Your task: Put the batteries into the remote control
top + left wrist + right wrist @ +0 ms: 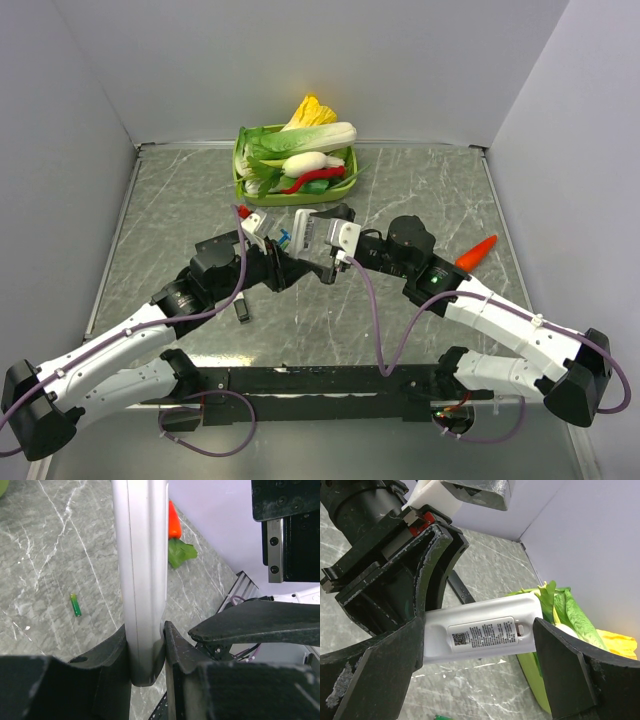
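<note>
The remote control (485, 635) hangs above the middle of the desk (430, 190), a long white-silver bar held off the surface where the two arms meet. Nearest in the top view, the arm bases sit at 6 o'clock along the near edge. Purple cables (378, 330) loop over the dark mounting rail (320, 380) between them. A small dark narrow object (241, 310) lies on the desk beside the left arm, at about 7 o'clock from the meeting point.

The left hand (145, 641) is clenched on one end of the remote control. Its two black fingers press the broad faces, so the body juts out edge-on from the grip. The right hand (479, 630) is released and spread wide, one finger at each end of the remote's visible length. Whether either finger touches it cannot be judged. The face turned to the right wrist camera carries a printed label with a small code square, framed by a rounded panel outline, with a slim tab at the label's far end.

A green battery (75, 605) lies flat on the desk, well apart from the remote control, at 9 o'clock of it in the left wrist view.

Farther out, bare marbled desk runs at 9 o'clock and at 2 o'clock from the hands, up to the metal trim where the side walls (60, 150) rise. A red vegetable (476, 252) lies at 3 o'clock, near the right wall. At 12 o'clock a green basket (238, 172) heaped with leafy vegetables stands against the rear wall (300, 50).
</note>
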Robot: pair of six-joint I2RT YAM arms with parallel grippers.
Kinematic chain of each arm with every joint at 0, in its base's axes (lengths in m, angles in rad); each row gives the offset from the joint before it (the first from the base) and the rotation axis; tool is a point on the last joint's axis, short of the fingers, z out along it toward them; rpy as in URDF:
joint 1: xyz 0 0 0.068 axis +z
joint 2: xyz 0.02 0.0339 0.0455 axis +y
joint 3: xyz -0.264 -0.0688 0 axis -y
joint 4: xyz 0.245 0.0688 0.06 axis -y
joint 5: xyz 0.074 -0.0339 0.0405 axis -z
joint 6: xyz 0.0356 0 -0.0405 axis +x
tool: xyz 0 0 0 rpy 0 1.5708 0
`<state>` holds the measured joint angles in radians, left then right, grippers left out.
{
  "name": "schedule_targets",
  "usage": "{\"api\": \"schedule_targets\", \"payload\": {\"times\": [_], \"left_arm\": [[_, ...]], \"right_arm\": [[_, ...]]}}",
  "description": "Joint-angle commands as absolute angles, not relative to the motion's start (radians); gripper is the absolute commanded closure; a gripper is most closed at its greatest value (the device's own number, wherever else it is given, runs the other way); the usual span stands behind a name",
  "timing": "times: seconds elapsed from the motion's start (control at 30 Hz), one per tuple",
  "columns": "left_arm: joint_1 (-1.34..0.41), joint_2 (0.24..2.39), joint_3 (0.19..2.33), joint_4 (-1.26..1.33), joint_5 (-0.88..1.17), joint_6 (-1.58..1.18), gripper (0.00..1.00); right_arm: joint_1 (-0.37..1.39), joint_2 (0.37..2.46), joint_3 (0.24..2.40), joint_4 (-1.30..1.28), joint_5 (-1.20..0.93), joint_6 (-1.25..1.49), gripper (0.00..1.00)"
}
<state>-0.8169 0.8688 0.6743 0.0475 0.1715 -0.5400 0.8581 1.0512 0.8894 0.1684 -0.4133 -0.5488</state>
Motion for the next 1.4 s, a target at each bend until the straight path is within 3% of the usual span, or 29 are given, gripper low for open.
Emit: {"api": "schedule_targets", "payload": {"times": [0.0, 0.3, 0.73, 1.03, 1.37], "left_arm": [[-0.818, 0.848, 0.681, 0.129, 0.202, -0.555, 0.99], [-0.818, 0.847, 0.689, 0.137, 0.202, -0.569, 0.99], [-0.818, 0.819, 0.667, 0.207, 0.279, -0.532, 0.99], [-0.818, 0.762, 0.641, 0.229, 0.212, -0.479, 0.99], [-0.805, 0.779, 0.626, 0.249, 0.115, -0.497, 0.99]], "right_arm": [[0.854, 1.063, 0.907, 0.15, -0.463, -0.542, 0.04], [0.854, 1.061, 0.897, 0.126, -0.48, -0.528, 0.1], [0.853, 1.129, 0.957, 0.005, -0.517, -0.523, 0.1], [0.833, 1.204, 1.034, -0.193, -0.721, -0.489, 0.21], [0.842, 1.178, 0.985, -0.225, -0.755, -0.465, 0.43]]}}
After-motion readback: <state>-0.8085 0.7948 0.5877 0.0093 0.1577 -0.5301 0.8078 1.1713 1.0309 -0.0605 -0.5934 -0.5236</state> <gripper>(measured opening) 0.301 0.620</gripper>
